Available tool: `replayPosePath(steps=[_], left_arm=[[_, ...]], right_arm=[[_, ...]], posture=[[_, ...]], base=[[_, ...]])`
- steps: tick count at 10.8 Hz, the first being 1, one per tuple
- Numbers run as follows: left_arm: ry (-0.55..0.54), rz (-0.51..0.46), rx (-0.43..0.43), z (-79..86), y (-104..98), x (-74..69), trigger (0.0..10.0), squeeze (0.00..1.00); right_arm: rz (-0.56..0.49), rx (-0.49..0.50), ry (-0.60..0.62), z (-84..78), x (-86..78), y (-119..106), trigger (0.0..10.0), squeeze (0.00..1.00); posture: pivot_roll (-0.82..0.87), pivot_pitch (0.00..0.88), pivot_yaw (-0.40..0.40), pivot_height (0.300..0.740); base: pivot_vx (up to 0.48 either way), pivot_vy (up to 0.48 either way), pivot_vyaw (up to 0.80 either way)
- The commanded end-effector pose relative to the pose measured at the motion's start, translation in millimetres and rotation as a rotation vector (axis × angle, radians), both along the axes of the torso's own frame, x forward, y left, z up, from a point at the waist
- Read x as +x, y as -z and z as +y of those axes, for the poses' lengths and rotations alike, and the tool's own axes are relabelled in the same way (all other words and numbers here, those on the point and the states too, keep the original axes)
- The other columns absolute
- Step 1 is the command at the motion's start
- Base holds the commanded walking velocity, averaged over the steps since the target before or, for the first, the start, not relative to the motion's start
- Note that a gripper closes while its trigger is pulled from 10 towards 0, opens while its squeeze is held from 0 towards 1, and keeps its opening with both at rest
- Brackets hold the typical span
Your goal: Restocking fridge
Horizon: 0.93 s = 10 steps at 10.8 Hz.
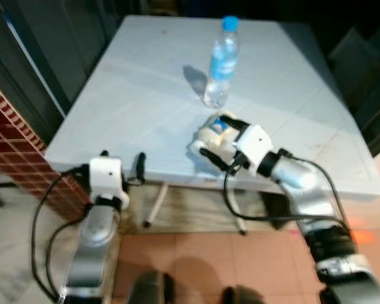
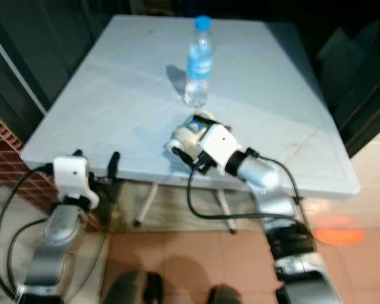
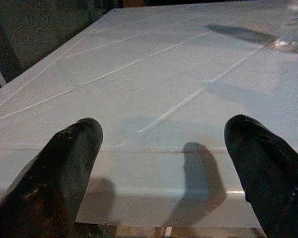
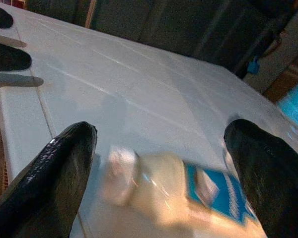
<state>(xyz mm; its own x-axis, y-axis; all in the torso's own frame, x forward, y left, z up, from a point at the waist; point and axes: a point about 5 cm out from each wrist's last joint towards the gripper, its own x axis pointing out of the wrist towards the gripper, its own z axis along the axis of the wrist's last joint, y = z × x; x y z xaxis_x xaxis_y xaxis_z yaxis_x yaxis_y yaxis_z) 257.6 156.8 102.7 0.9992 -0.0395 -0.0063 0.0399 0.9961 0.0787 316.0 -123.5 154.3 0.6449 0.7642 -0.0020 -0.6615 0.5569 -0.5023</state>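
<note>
So the right gripper (image 1: 210,144) is straddling the small white bottle (image 4: 179,191) lying on the table (image 1: 114,107), fingers spread wide and not clamping yet, probably lining up a grab.

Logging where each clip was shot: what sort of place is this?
Probably a home kitchen or dining corner: a white plastic folding table, terracotta floor tiles and a red-tiled wall, with a clear water bottle standing on the table.

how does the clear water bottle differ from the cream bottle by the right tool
The clear plastic water bottle with a blue cap stands upright mid-table; the cream bottle with a blue label lies on its side near the front edge. The water bottle stands free, while the cream one lies between the open right tool's fingers. Both rest on the white table.
</note>
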Motion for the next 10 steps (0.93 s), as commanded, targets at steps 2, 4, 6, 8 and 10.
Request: replayPosePath(steps=[2, 4, 6, 8, 10], left_arm=[[0.004, -0.006, 0.016, 1.6, -0.5, -1.7, 10.0, 0.0], [0.007, -0.007, 0.014, 0.4, -0.5, -1.5, 10.0, 0.0], [0.008, -0.008, 0.017, 0.6, -0.5, -2.1, 10.0, 0.0], [0.013, -0.011, 0.02, 0.4, -0.9, -3.6, 10.0, 0.0], [0.018, -0.011, 0.029, 1.0, -1.2, -4.6, 10.0, 0.0]], right_arm=[[-0.054, -0.062, -0.03, -1.5, 2.2, -6.2, 10.0, 0.0], [-0.043, -0.144, -0.047, -18.5, 11.7, -14.2, 10.0, 0.0], [-0.051, -0.208, -0.031, -33.9, 19.3, -19.9, 10.0, 0.0], [-0.066, -0.233, -0.027, -38.9, 22.6, -20.5, 10.0, 0.0], [-0.084, -0.315, -0.015, -49.0, 25.4, -18.6, 10.0, 0.0]], posture=[[0.02, 0.089, 0.041, 0.74], [0.02, 0.088, 0.04, 0.74], [0.02, 0.088, 0.04, 0.74], [0.02, 0.091, 0.042, 0.74], [0.02, 0.097, 0.046, 0.74]], base=[[0.0, 0.0, 0.0], [0.0, 0.0, 0.0], [0.0, 0.0, 0.0], [0.0, 0.0, 0.0], [0.0, 0.0, 0.0]])
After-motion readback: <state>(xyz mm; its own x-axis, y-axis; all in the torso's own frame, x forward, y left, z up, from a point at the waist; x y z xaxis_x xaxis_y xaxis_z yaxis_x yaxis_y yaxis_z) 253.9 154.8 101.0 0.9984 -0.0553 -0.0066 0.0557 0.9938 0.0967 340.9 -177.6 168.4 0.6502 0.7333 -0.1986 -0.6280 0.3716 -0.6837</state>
